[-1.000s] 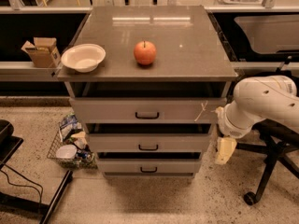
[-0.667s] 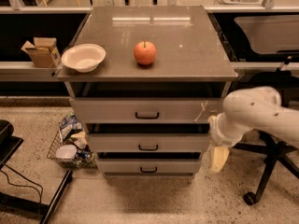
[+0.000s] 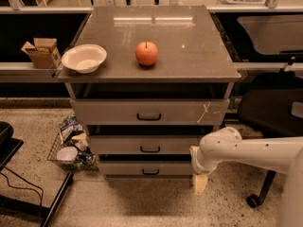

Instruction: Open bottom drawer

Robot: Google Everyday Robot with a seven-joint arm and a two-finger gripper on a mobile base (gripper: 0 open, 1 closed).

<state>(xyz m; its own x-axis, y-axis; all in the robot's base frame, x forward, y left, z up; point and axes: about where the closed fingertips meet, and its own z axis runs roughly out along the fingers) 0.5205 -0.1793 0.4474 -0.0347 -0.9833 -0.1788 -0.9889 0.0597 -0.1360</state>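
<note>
One of three, the bottom drawer [image 3: 123, 168] sits lowest under the desk [image 3: 189, 37]. The tool [image 3: 200, 185] hangs just right of it; its jaws are open. Basket [image 3: 57, 150] left, chair [image 3: 270, 109] right; apple [image 3: 147, 53] and bowl [image 3: 84, 58] on top.

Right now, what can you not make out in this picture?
Camera view:
- bottom drawer: inside hidden behind its front.
- gripper, low, right of that drawer: upper part hidden by the arm.
- floor basket: contents too small to name.
- chair: partly behind the arm.
</note>
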